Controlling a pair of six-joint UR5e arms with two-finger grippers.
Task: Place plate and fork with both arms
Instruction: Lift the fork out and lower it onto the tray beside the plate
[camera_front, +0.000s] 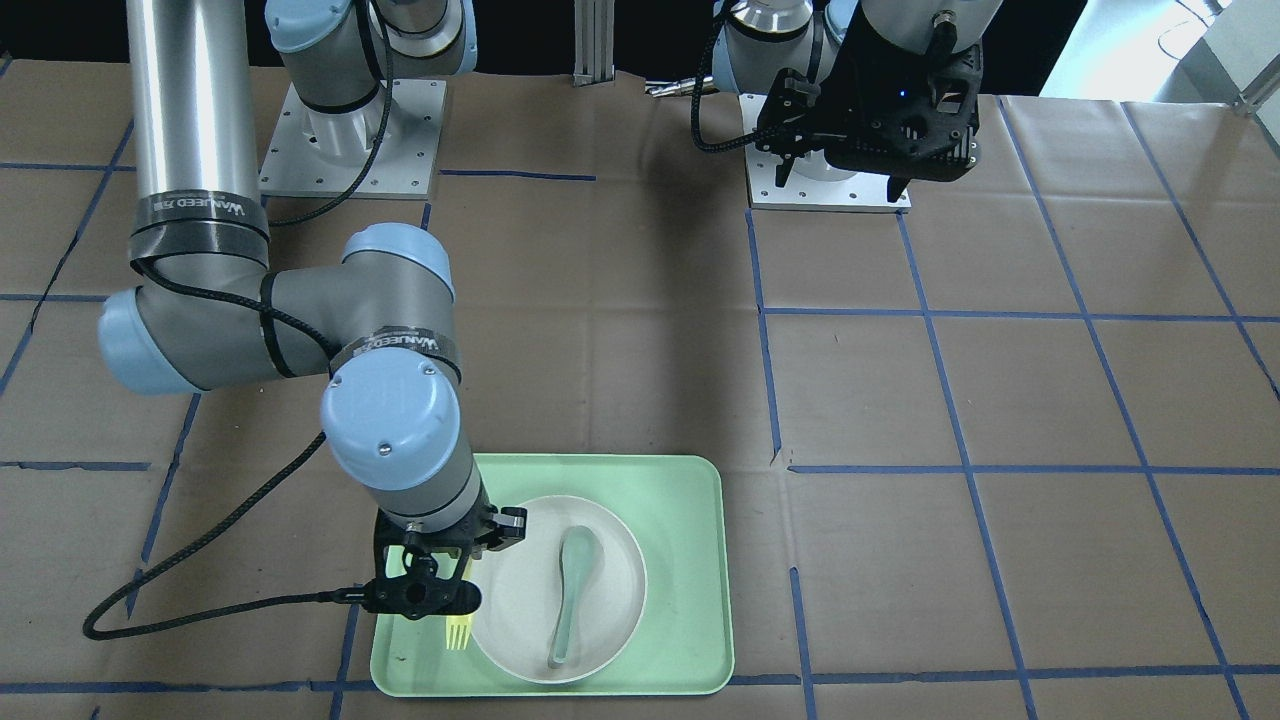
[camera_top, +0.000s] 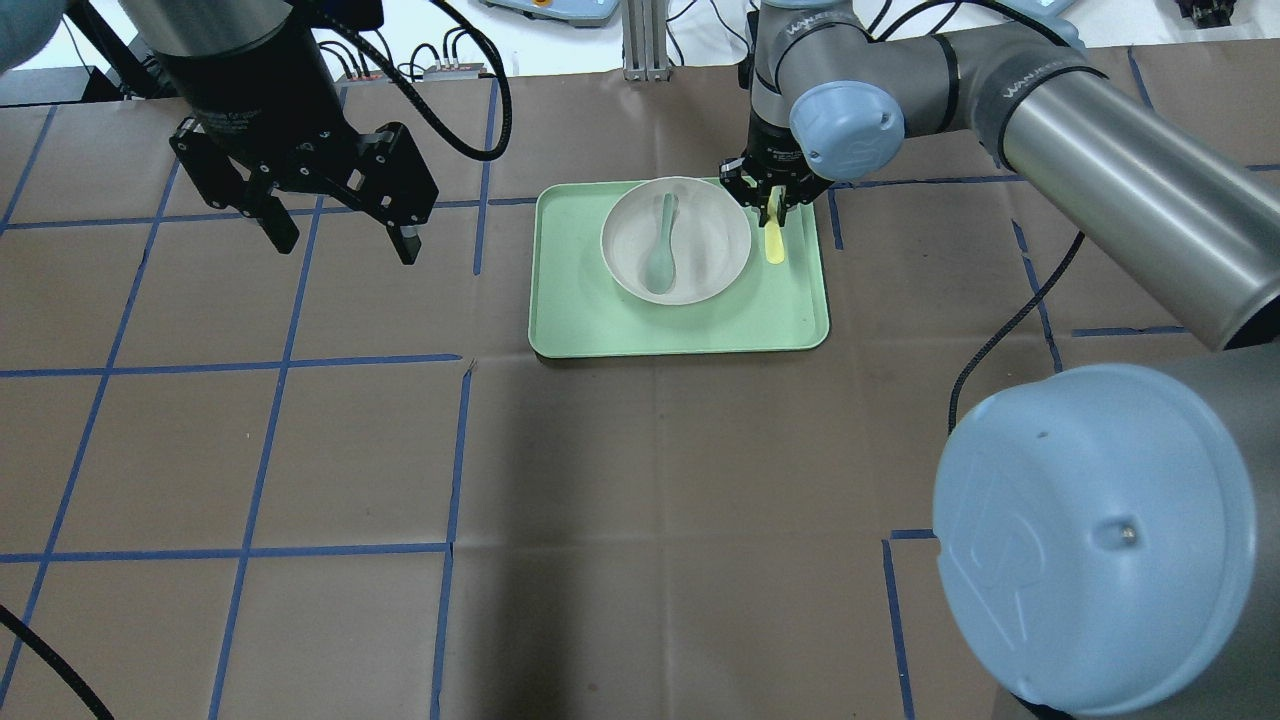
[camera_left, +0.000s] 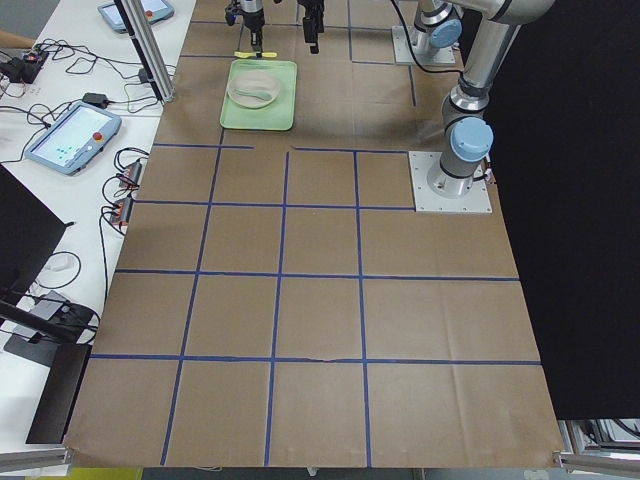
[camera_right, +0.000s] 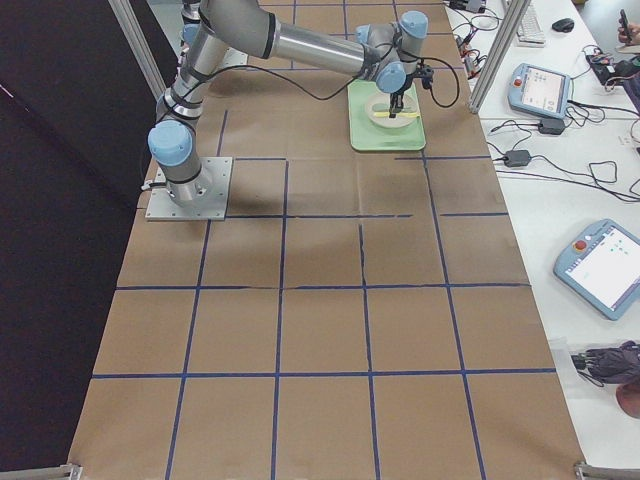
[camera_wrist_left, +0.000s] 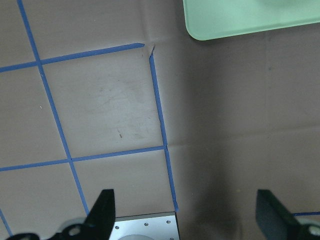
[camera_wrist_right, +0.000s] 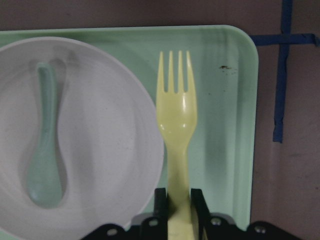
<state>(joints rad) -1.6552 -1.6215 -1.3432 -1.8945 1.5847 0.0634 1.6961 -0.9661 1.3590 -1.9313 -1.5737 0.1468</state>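
Observation:
The off-white plate (camera_top: 700, 262) sits on the mint-green tray (camera_top: 600, 320) with a grey-green spoon (camera_top: 662, 248) lying in it. My right gripper (camera_top: 775, 207) is shut on the handle of the pale-yellow fork (camera_top: 774, 245), which is held low over the tray just beside the plate's rim. In the right wrist view the fork (camera_wrist_right: 176, 120) points away from the gripper (camera_wrist_right: 178, 202), next to the plate (camera_wrist_right: 110, 165). My left gripper (camera_top: 345, 245) is open and empty, high above the bare table, well to the left of the tray.
The table is covered in brown paper with a grid of blue tape. The left wrist view shows only a corner of the tray (camera_wrist_left: 240, 20) and the left arm's base plate (camera_wrist_left: 145, 227). The arms' base plates (camera_front: 825, 190) lie at the robot's side.

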